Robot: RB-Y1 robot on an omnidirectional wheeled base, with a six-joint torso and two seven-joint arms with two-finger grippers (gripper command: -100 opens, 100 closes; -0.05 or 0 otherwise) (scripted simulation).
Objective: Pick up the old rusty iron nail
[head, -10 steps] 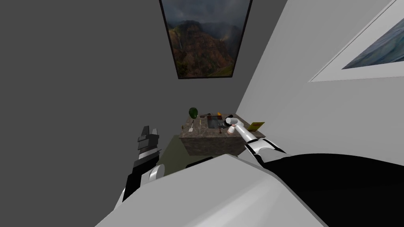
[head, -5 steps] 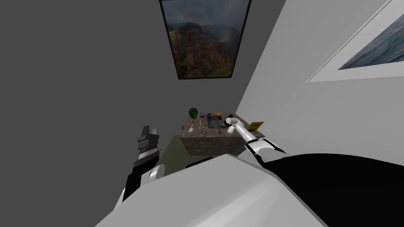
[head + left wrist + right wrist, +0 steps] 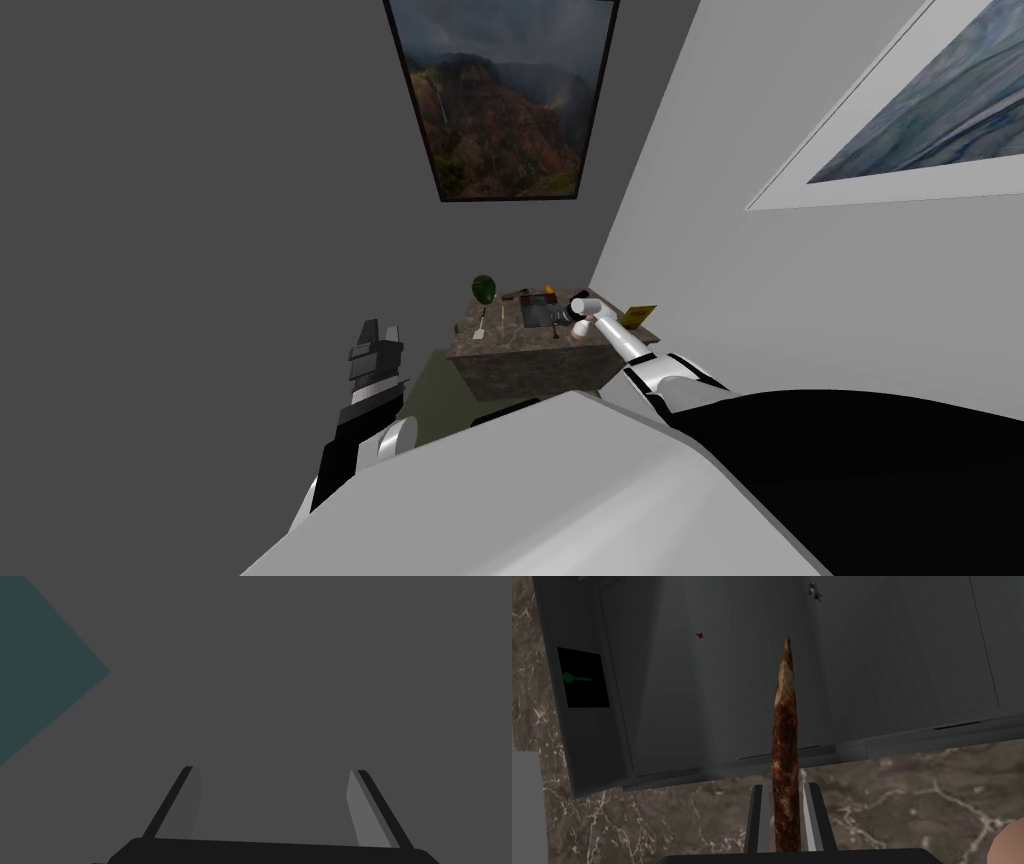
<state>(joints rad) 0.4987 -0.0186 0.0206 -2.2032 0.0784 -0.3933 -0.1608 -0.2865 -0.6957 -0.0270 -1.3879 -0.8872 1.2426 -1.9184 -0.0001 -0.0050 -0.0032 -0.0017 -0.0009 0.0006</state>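
Left gripper (image 3: 272, 771) hanging spread, empty, idle by my side. Right gripper (image 3: 784, 787) clamping nail (image 3: 785, 736), tip pointing out over grey basin (image 3: 892, 666) in marbled counter (image 3: 912, 801). Risking slip: thin blades pinching rough, narrow shank; any jerk could be dropping it into basin.

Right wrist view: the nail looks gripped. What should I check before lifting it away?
1. Right tool shut on the brown, rusty, tapered iron nail: ok.
2. Nail centred in the grip, running straight out from the tool: ok.
3. Nail clear of the brown veined marble counter: cannot tell.
4. Tip points over the dark grey recessed basin, no obstacle ahead: ok.
5. Left tool open, empty, off to the side of the counter: ok.
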